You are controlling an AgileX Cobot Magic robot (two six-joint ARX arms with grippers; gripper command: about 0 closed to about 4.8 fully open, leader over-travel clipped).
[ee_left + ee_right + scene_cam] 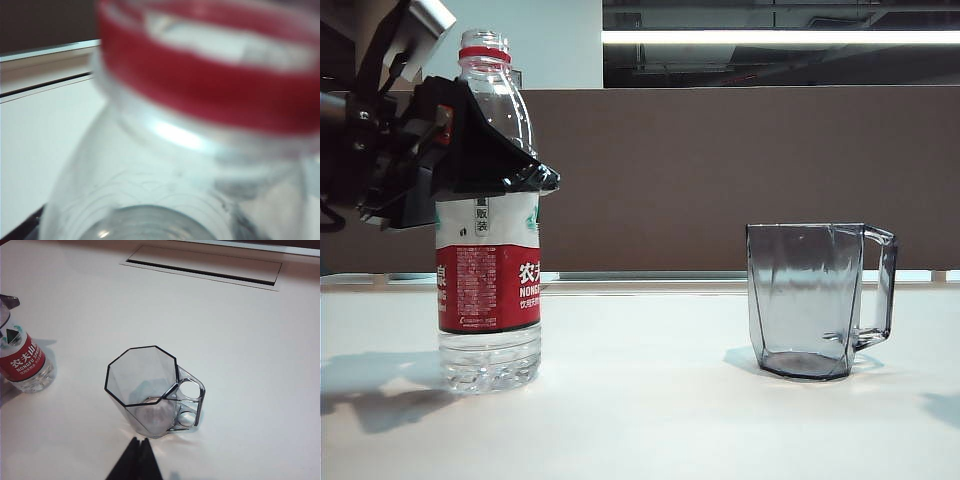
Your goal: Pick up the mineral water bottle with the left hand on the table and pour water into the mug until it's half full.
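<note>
The mineral water bottle (488, 280) stands upright and uncapped on the left of the white table (650, 420). My left gripper (520, 178) straddles its clear shoulder just above the label, with one broad black finger (490, 150) across the front. The jaws are wide and show no squeeze on the plastic. In the left wrist view the red neck ring (200, 95) fills the picture, blurred and very close. The empty grey mug (810, 300) stands to the right, its handle pointing away from the bottle. My right gripper (140, 441) hangs shut above the table near the mug (145, 385), holding nothing, with the bottle (22, 362) farther off.
A brown partition (720, 180) runs behind the table's far edge. A long rectangular slot (205, 265) is set into the tabletop beyond the mug. Bare white surface lies between bottle and mug.
</note>
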